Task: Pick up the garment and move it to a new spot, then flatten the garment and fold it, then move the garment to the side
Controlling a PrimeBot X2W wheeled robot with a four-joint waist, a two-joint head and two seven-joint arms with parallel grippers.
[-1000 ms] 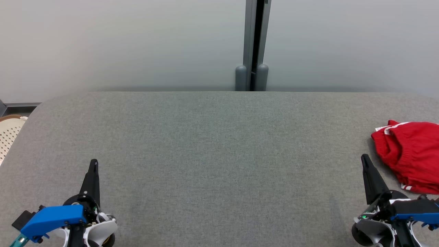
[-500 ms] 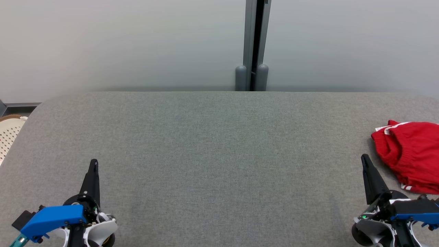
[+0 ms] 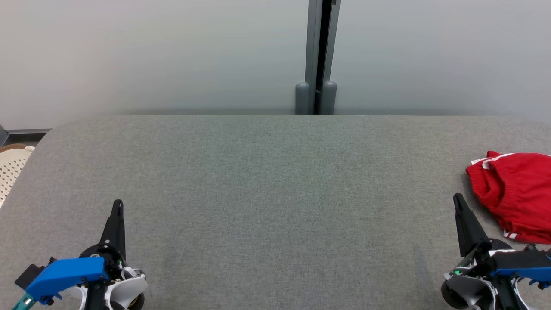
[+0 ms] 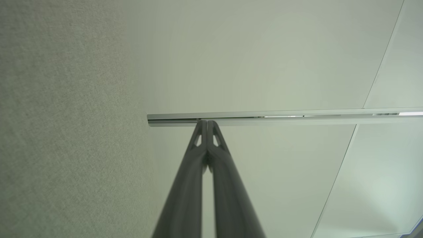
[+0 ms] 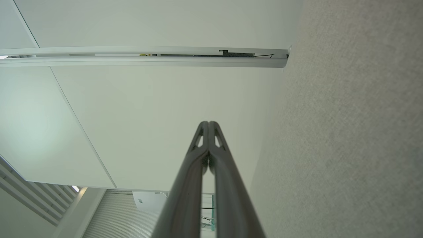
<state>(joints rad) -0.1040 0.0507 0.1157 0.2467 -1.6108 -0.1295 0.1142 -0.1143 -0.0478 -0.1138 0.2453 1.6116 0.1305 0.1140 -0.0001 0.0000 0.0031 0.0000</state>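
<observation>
Two-claw status check, read left to right across head view.

1. Locate left claw (image 3: 118,204) at lower left, over grey table (image 3: 275,181). Read as clenched: fingers (image 4: 190,178) pressed tip to tip in left wrist view, grasping nothing.
2. Locate right claw (image 3: 457,198) at lower right. Read likewise as clenched, tips together in right wrist view, grasping nothing.
3. Find red garment (image 3: 516,193) with white trim, bunched on table at far right. Place it just beside right claw, to that claw's right and slightly beyond its tip, well apart from left claw. Treat right arm as nearer.
4. Record long axis as impossible to tell, with garment cut off by picture edge.
5. Read bunched lie as fitting either a garment awaiting pickup or one already set aside; leave undecided.
6. Compare with earlier frames: no change in claws, garment or camera.
</observation>
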